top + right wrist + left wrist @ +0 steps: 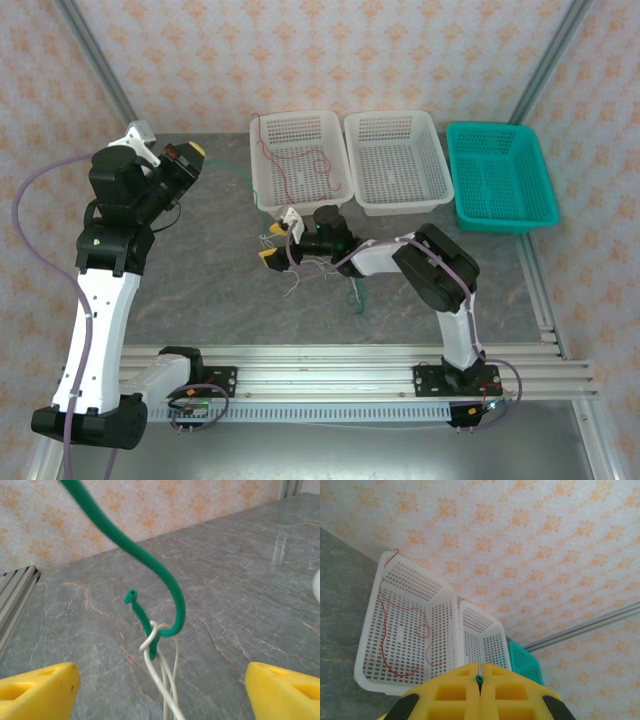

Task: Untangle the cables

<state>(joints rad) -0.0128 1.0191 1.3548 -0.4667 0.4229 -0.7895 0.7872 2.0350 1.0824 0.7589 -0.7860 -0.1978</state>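
Right wrist, green cable [136,550] arcing down, hooking white cables [161,685]

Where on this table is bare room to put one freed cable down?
Bare tabletop lies between the left arm and the right gripper, and also in front of the teal basket. The middle white basket is empty. Crowded: the cable tangle before the left white basket.

Landmark: left basket [300,114], at far side of table [200,290].
- Middle basket [392,115]: against its right side. Right basket [495,127]: further right.
- Loose cable [382,647]: inside landmark, one end over far-left corner.
- Knotted cables [155,640]: just in front of landmark, between right gripper [270,245] fingers.
- Left gripper [195,152]: left of landmark.
- Long cable [232,170]: from left gripper toward knot, past landmark's left wall.
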